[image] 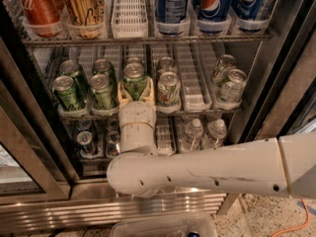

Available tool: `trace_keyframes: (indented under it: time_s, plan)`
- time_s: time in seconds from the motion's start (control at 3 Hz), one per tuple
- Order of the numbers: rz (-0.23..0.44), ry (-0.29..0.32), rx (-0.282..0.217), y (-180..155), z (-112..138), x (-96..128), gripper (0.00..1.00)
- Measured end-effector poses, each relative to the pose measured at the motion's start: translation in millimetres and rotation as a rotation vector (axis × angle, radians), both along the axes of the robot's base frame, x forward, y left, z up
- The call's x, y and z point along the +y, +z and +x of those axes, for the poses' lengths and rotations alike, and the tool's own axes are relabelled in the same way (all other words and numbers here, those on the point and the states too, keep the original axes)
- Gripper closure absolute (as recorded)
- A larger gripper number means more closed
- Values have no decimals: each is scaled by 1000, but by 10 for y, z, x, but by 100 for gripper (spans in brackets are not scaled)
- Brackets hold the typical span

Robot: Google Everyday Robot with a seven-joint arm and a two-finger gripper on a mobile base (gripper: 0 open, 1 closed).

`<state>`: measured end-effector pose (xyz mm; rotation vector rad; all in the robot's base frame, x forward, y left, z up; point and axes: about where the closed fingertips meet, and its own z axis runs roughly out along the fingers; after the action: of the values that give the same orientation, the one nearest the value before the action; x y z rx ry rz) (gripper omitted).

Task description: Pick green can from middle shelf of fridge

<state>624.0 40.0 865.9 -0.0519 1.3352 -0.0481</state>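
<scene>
My gripper (135,97) stood at the front of the middle shelf (191,83) in the fridge (276,68), against the base of the green can (134,77), wrist aligned with that lane to clear neighbouring cans (103,90). Whether my jaws had clamped the can, I could not tell

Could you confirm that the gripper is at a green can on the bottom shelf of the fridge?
Not quite: the gripper is at a green can on the middle shelf of the fridge, as the camera view shows.
</scene>
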Motion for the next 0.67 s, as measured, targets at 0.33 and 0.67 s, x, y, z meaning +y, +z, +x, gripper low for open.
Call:
trace_keyframes:
  time_s: [0.33, 0.67]
  plan:
    - [11, -1, -27, 104, -27, -30, 100]
    - [18, 10, -39, 209, -118, -66, 100]
